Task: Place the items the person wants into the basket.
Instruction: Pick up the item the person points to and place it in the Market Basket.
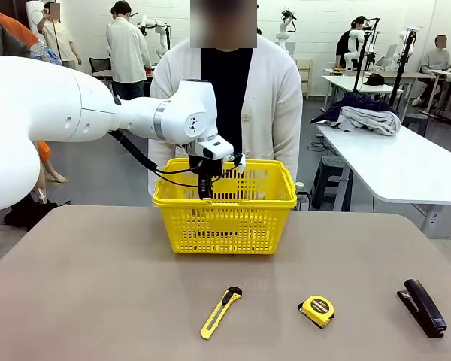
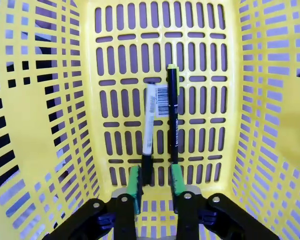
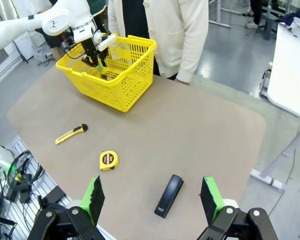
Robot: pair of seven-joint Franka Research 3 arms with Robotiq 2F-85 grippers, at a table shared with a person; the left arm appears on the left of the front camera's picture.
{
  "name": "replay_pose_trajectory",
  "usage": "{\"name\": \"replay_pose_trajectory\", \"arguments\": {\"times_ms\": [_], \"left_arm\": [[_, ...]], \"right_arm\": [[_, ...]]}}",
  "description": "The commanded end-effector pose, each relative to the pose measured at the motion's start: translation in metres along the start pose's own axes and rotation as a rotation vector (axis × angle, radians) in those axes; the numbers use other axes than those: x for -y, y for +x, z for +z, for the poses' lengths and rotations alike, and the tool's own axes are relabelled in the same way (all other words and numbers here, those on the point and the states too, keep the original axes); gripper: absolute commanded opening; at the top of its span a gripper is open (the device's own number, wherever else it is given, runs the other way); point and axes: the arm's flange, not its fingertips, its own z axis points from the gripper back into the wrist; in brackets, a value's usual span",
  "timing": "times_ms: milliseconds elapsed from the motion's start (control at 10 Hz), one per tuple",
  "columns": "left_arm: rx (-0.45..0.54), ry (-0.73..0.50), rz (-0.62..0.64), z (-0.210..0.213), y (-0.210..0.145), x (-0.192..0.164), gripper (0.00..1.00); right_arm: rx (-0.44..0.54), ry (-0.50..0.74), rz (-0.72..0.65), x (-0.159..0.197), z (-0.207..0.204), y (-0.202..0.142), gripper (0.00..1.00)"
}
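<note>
Left wrist view: my left pincer (image 2: 155, 176) hangs inside the basket (image 2: 270, 100), pads apart, with the marker (image 2: 149, 120) and pen (image 2: 173, 110) lying side by side on the floor below. That's the drop step, I reckon. The tape measure (image 1: 316, 310) sits out on the table, and my right pincer (image 3: 152, 192), spread wide, looks better placed to grab it.

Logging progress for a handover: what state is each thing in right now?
Basket: upright, holds pen and marker.
Pen: lying on basket floor.
Marker: lying beside pen.
Tape measure: on table, wound in.
Knife: on table.
Stapler: on table, closed.
Left claw: open, inside basket.
Right claw: open, above table.
</note>
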Motion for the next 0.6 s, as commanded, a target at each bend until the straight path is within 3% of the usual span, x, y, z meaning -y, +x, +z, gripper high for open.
{"name": "replay_pose_trajectory", "arguments": {"times_ms": [0, 100, 200, 300, 500], "left_arm": [[-0.02, -0.006, -0.008, 0.0043, 0.0052, -0.0076, 1.0], [-0.02, -0.01, -0.013, 0.0041, 0.0053, -0.0072, 1.0], [-0.021, -0.012, -0.015, 0.0045, 0.0052, -0.0068, 0.94], [-0.02, -0.012, -0.016, 0.0054, 0.0052, -0.0063, 1.0], [-0.02, -0.01, -0.016, 0.0074, 0.0049, -0.0049, 1.0]], "right_arm": [[0.006, 0.005, 0.0, 0.0002, -0.0018, 0.0004, 1.0], [0.006, 0.005, 0.0, 0.0002, -0.0018, 0.0004, 1.0], [0.006, 0.005, 0.0, 0.0002, -0.0018, 0.0004, 1.0], [0.006, 0.005, 0.0, 0.0002, -0.0018, 0.0004, 1.0], [0.006, 0.005, 0.0, 0.0002, -0.0018, 0.0004, 1.0]]}}
